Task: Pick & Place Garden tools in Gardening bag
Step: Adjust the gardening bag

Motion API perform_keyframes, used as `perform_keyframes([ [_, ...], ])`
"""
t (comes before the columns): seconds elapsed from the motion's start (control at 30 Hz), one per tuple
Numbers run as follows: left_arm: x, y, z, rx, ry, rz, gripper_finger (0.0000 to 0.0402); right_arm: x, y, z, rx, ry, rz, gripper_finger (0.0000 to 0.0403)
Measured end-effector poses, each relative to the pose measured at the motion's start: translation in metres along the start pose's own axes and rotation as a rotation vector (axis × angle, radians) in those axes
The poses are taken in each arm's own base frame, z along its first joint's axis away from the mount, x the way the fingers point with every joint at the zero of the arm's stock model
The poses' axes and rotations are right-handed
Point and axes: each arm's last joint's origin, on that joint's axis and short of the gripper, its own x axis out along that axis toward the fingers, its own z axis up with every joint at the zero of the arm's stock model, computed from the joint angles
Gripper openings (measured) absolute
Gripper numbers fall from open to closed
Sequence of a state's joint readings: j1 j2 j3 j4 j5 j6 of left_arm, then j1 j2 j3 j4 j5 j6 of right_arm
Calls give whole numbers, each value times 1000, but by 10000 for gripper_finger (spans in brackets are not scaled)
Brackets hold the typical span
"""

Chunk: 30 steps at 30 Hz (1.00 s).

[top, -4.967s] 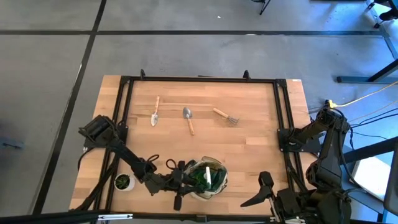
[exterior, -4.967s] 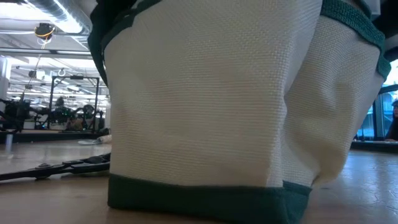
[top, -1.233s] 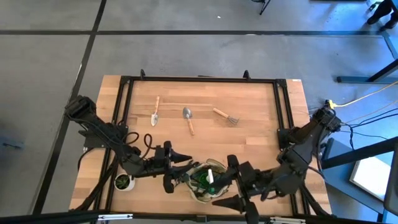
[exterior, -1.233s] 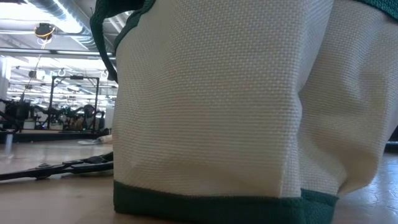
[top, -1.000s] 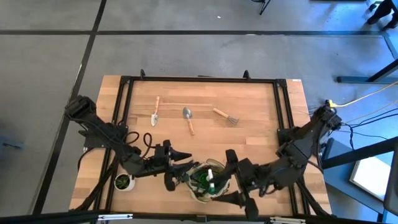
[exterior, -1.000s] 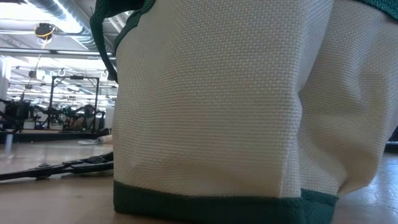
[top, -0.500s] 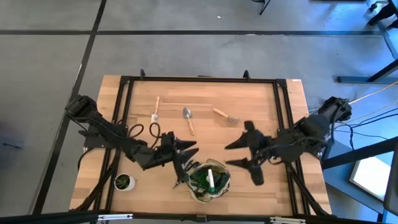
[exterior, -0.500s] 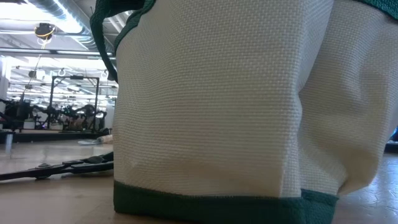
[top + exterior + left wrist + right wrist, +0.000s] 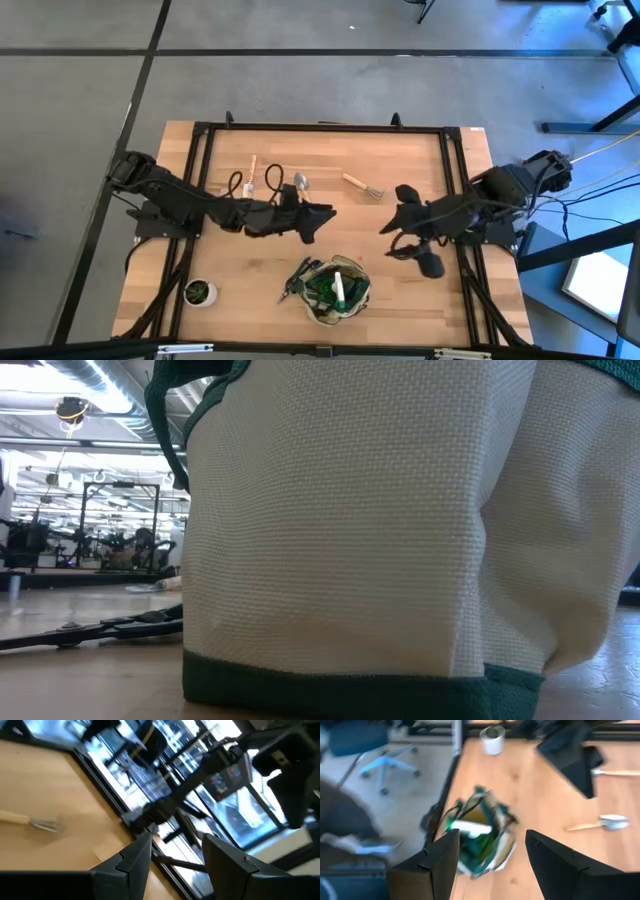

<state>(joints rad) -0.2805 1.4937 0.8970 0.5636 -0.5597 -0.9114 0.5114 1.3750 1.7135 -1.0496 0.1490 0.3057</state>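
Most of the low view filled by the bag (image 9: 400, 520) side wall, cream weave with green trim, hiding nearly everything behind; only a strip of room and a dark rail at its left edge. Blurred wrist views, detail hard to read.

Seen from above, left to right: small pot (image 9: 199, 292) with a plant near the tabletop (image 9: 400, 300) front-left corner. Narrow trowel (image 9: 250, 177) toward the back, wooden handle pointing away, partly crossed by cable loops of the left arm. Round trowel (image 9: 301, 184) just beside it, handle hidden under the left arm. Left end effector (image 9: 318, 218) over the tabletop middle, fingers apart, holding nothing; same seen in the left wrist view (image 9: 172, 852), with the fork (image 9: 30, 821) blurred beyond. Bag (image 9: 335, 292) near the front edge, centre, mouth open, spray bottle (image 9: 337, 290) upright inside with white trigger showing; its dark green strap handle sticking out over its left rim, hard to make out. Fork (image 9: 364, 186) at the back, right of the trowels, apart from both arms. Right end effector (image 9: 400, 222) right of centre, fingers spread, empty; bag (image 9: 480, 832), pot (image 9: 493, 739) and round trowel (image 9: 605, 823) in its wrist view.
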Motion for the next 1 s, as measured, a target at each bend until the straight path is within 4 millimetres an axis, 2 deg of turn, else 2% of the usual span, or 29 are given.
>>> perform_keyframes([
  [0.13,1,1,0,2,42,-21,171,-2,-14,-15,-41,-4,69,230],
  [0.3,1,4,-2,-1,66,-2,171,0,-41,-43,17,-112,93,230],
  [0.43,1,7,-5,-25,102,22,171,10,-62,-66,112,-199,121,230],
  [0.57,-2,6,-13,-74,290,-48,171,27,-75,-83,206,-219,195,230],
  [0.67,-10,-3,-25,-100,431,-139,171,43,-78,-97,228,-171,287,230],
  [0.8,-22,-19,-36,-142,501,-240,170,66,-82,-118,292,-143,412,230],
  [1.0,-37,-27,-52,-150,580,-248,148,97,-76,-158,485,-94,545,230],
])
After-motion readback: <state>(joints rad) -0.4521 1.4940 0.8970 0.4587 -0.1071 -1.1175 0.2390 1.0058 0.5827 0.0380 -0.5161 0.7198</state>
